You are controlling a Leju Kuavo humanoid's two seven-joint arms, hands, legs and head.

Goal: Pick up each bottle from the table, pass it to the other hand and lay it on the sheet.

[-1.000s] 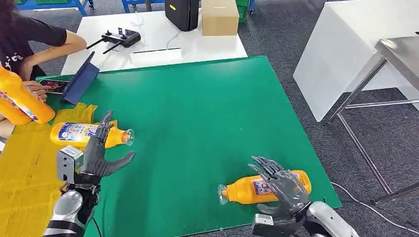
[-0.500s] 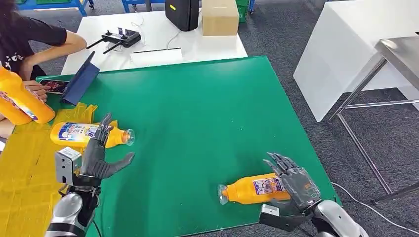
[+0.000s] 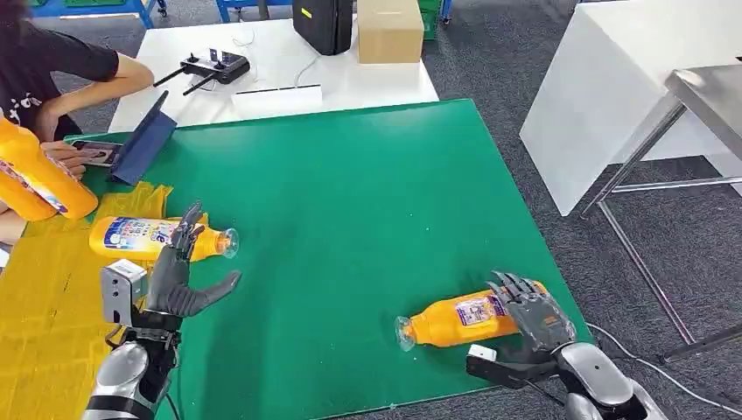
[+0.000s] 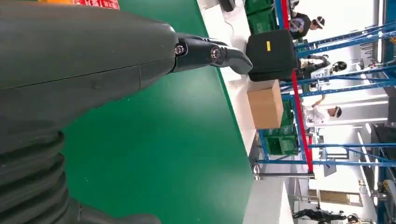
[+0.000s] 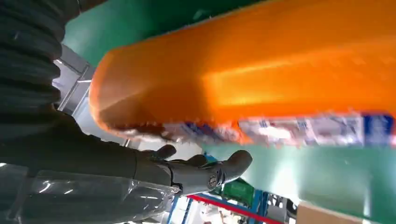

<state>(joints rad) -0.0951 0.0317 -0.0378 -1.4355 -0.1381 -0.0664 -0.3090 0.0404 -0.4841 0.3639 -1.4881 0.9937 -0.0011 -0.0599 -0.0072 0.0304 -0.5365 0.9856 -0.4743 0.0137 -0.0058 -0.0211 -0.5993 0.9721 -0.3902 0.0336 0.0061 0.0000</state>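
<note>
Bottles: four are counted. One (image 3: 459, 318) lies on the green mat (image 3: 350, 192) at lower right; one (image 3: 144, 236) lies at the yellow sheet's (image 3: 44, 297) edge, centre left; two stand at the left edge by a person (image 3: 52, 61). Right hand (image 3: 534, 317): fingers are open over the first bottle's base; nothing is held. Left hand (image 3: 175, 276): fingers are spread apart, nothing is held.

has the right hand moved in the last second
Yes. In the head view the right hand has slid from over the bottle's middle toward its base, nearer the green mat's right edge.
</note>
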